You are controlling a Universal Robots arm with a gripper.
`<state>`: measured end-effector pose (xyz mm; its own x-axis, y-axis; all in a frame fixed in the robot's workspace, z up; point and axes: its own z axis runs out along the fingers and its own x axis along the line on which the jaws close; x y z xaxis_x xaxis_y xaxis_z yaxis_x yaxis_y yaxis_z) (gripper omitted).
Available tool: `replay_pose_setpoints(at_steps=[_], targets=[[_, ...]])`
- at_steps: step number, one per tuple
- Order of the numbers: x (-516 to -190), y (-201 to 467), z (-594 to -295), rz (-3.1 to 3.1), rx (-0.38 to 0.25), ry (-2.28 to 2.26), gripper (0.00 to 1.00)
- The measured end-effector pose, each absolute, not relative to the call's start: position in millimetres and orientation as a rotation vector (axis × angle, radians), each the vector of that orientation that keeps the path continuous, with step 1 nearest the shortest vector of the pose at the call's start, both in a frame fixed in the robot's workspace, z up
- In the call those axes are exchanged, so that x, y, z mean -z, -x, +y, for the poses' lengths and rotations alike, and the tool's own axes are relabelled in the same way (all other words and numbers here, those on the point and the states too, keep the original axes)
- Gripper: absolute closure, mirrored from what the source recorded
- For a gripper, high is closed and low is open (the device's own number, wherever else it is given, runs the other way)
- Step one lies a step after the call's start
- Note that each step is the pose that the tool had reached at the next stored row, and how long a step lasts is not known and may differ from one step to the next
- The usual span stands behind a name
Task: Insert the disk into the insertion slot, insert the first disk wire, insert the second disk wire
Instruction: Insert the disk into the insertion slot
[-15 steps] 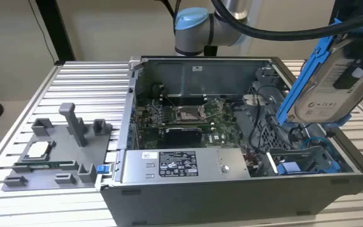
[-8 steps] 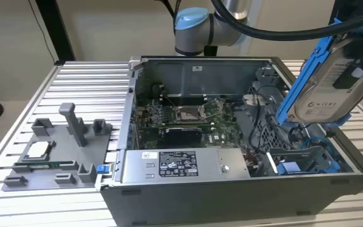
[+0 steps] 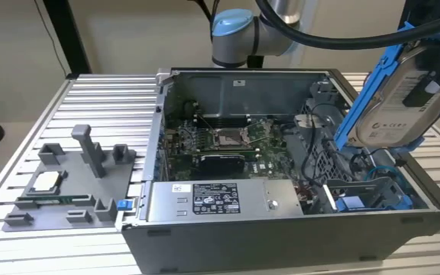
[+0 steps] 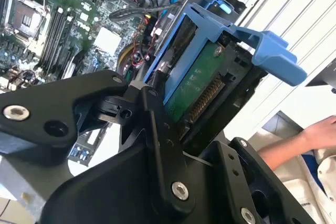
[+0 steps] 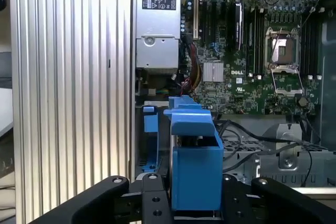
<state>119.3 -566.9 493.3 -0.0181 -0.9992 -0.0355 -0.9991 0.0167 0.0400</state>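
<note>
You have the gripper (image 4: 177, 129) clamped on the disk (image 3: 394, 109), its fingers on either side of the blue carrier in the second wrist view. The disk hangs tilted, near upright, above the open computer case (image 3: 281, 238) at the exterior view's right. The insertion slot (image 3: 366, 196) lies below it, and the two are not touching.

arm (image 3: 243, 48): silver, lt-blue cap (image 3: 231, 23) | cable (image 3: 342, 40): blk | tool (image 5: 195, 205): blk, silver screws (image 4: 179, 191)

Disk (image 5: 195, 166) in its blue carrier, clamped in gripper (image 5: 190, 208); beyond it green motherboard (image 5: 252, 77), grey power-supply box (image 5: 156, 51) beside that, ribbed table (image 5: 68, 77) alongside.
</note>
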Motion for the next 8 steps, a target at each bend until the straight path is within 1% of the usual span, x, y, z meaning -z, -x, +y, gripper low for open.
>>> replay_pose_setpoints(at_steps=[8], targets=[[-493.2, -119.3, -566.9, -2.24, 0.088, -2.201, 1.0]])
